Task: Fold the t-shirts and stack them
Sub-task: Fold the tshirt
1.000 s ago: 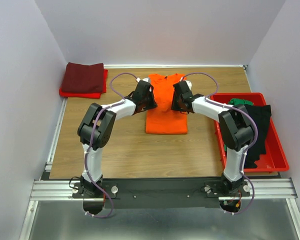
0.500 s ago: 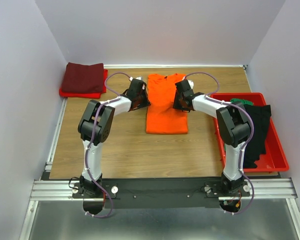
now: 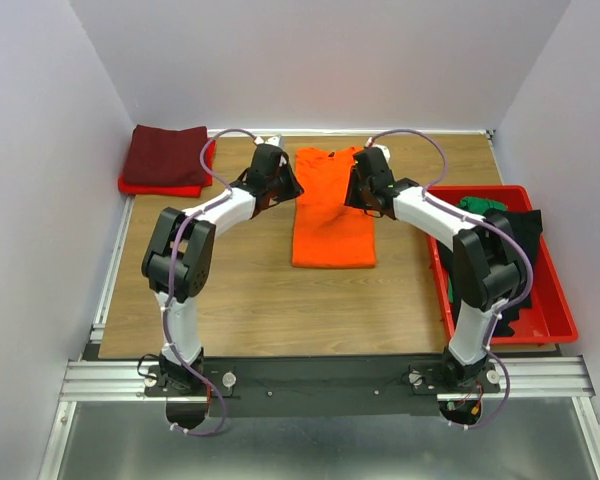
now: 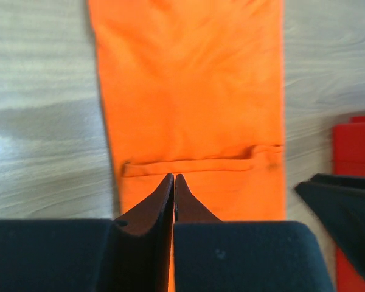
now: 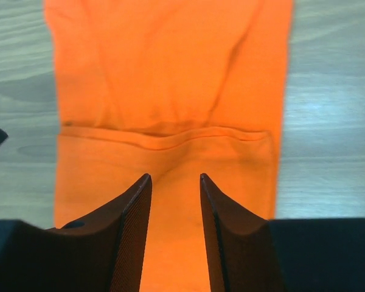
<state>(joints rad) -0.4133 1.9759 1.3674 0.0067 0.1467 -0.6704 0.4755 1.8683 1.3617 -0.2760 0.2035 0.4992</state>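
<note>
Bright orange t-shirt (image 3: 330, 215), sides folded in to make a long narrow strip, flat on the middle of the table (image 3: 230, 290) toward its far edge, dark maroon t-shirt (image 3: 165, 155) folded atop a red t-shirt (image 3: 155, 186) in the far left corner, black t-shirt (image 3: 520, 250) and green t-shirt (image 3: 477, 204) crumpled by the right edge

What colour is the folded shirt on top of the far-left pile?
The shirt is dark maroon; top external view.

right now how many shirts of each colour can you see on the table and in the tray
orange t-shirt: 1
maroon t-shirt: 1
red t-shirt: 1
black t-shirt: 1
green t-shirt: 1
total: 5
</note>
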